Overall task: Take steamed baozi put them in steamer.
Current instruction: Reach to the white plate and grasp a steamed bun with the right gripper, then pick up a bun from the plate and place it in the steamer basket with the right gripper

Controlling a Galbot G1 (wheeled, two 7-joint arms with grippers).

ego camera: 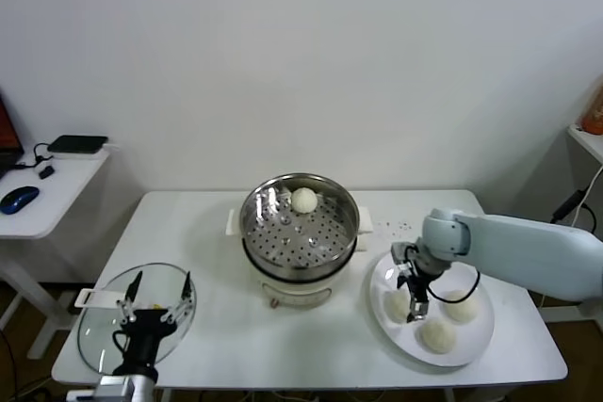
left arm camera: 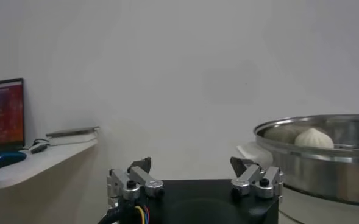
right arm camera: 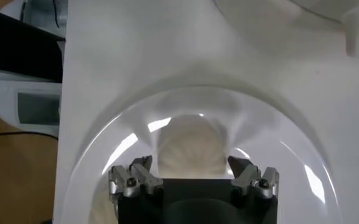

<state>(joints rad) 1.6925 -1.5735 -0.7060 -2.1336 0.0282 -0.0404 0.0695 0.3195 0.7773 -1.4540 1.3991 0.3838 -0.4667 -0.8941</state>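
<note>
- The steamer [ego camera: 300, 223] stands in the middle of the white table [ego camera: 217, 327], on its cream-white pot base [ego camera: 294, 291].
- One steamed baozi [ego camera: 303, 200] lies inside the steamer, on the perforated floor near the far wall; the left wrist view shows it [left arm camera: 314, 138] just over the shiny rim.
- Three other buns lie on the white plate [ego camera: 476, 345], which is to the right of the steamer, near it but apart from it.
- The right pincer [ego camera: 415, 300] is low over the plate, at the bun on the plate's left side [ego camera: 397, 304].
- In the right wrist view its fingers [right arm camera: 135, 176] are spread, one on each side of this bun [right arm camera: 190, 150]; it seems they do not press the dough, but contact is hard to tell there.
- The other two buns [ego camera: 461, 307] [ego camera: 438, 336] lie free on the plate, near each other.
- The left pincer [ego camera: 156, 305] hangs over the round glass lid [ego camera: 99, 331] at the table's front left corner, its fingers spread and holding nothing.
- A side desk [ego camera: 47, 200] with a blue mouse [ego camera: 19, 199] stands to the left of the table.
</note>
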